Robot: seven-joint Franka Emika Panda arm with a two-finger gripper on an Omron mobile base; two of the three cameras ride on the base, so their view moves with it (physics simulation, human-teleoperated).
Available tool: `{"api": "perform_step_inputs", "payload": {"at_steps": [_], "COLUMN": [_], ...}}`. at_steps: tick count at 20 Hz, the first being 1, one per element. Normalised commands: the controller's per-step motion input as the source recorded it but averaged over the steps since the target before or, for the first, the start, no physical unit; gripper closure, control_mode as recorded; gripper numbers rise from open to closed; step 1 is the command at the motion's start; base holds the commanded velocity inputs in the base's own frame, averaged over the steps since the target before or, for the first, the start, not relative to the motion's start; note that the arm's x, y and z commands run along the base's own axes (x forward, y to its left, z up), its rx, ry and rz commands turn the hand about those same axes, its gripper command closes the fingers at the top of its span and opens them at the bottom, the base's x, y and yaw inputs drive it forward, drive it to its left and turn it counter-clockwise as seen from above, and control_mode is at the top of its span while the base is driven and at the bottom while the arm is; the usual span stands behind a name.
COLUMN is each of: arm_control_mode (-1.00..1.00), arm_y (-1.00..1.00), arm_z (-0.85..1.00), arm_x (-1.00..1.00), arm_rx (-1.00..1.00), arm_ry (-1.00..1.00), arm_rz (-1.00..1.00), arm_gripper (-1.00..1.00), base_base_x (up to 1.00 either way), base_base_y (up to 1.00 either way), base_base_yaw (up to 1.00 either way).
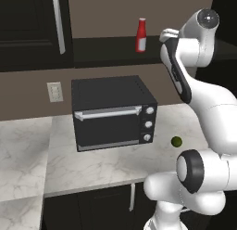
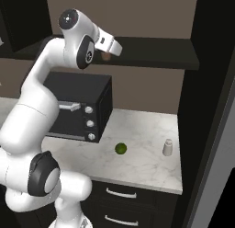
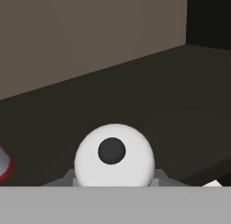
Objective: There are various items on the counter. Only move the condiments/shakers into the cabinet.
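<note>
My gripper (image 2: 108, 55) is up at the dark cabinet's (image 2: 156, 54) open shelf recess, shut on the brown shaker (image 2: 106, 57). In the hand view the shaker's pale round top (image 3: 114, 155) with a dark centre hole sits right below the camera, over the shelf floor. The red squeeze bottle (image 1: 141, 35) stands upright on the shelf (image 1: 106, 50), left of my hand; its edge (image 3: 3, 166) shows at the left of the hand view. The white shaker (image 2: 167, 147) stands on the marble counter (image 2: 142, 128) near its right end.
A black toaster oven (image 1: 113, 112) with a silver handle stands on the counter (image 1: 92, 166) under the shelf. A small green round fruit (image 1: 176, 141) lies to its right, seen also as the fruit (image 2: 120, 149) left of the white shaker. A tall dark panel closes the counter's right end.
</note>
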Motion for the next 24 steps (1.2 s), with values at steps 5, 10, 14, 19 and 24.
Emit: {"api": "perform_step_inputs", "payload": {"at_steps": [5,10,14,19,24], "arm_control_mode": [-1.0,-1.0,-1.0,-1.0,-1.0], "arm_y": [0.0,0.12,0.44,0.22,0.0], "arm_z": [0.28,0.02,-0.03,-0.04,-0.11], "arm_x": [-0.06,0.17,0.39,0.43,0.43], "arm_rx": [0.05,0.0,0.0,0.0,0.0], "arm_ry": [-0.01,0.0,0.0,-0.01,0.0], "arm_rz": [0.01,0.0,0.0,0.01,0.0], "arm_gripper": [1.0,1.0,1.0,1.0,1.0], "base_base_x": [0.0,0.0,0.0,0.0,0.0], "base_base_y": [0.0,0.0,0.0,0.0,0.0], "base_base_yaw": [0.0,0.0,0.0,0.0,0.0]}}
